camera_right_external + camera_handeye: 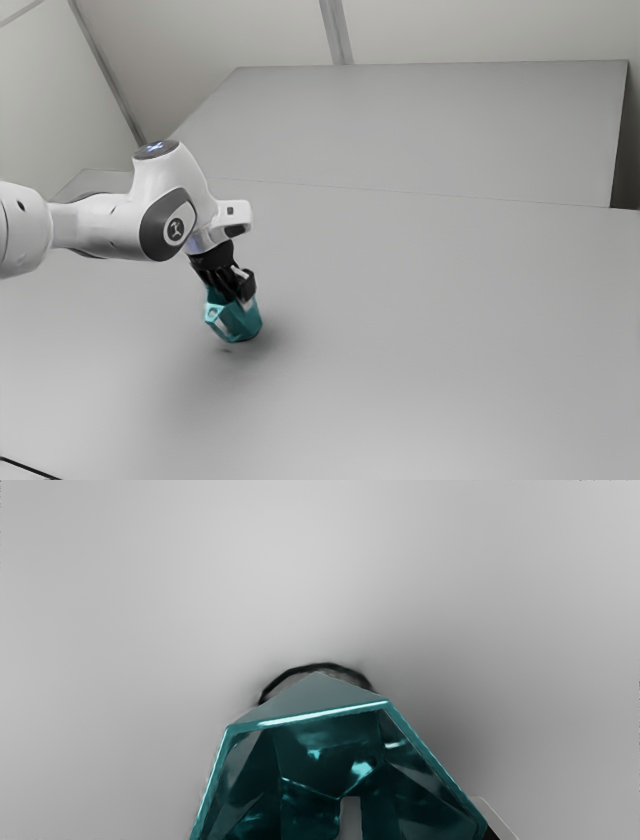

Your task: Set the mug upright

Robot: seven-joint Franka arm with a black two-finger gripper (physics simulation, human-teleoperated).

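In the exterior view the black gripper points down at the teal faceted mug and overlaps its upper part. The mug leans, and whether its underside touches the table is unclear. From the wrist view, the mug has its open mouth facing the camera, with dark shiny inner walls and a narrow grey strip inside. A dark edge of the gripper shows beside the mug's rim. The mug hides much of the gripper there, and I cannot tell how firmly it is held.
A wide grey table surrounds the mug, with a soft shadow under it. Behind lies another grey surface, past a thin seam. A dark cable crosses the exterior view's lower left corner.
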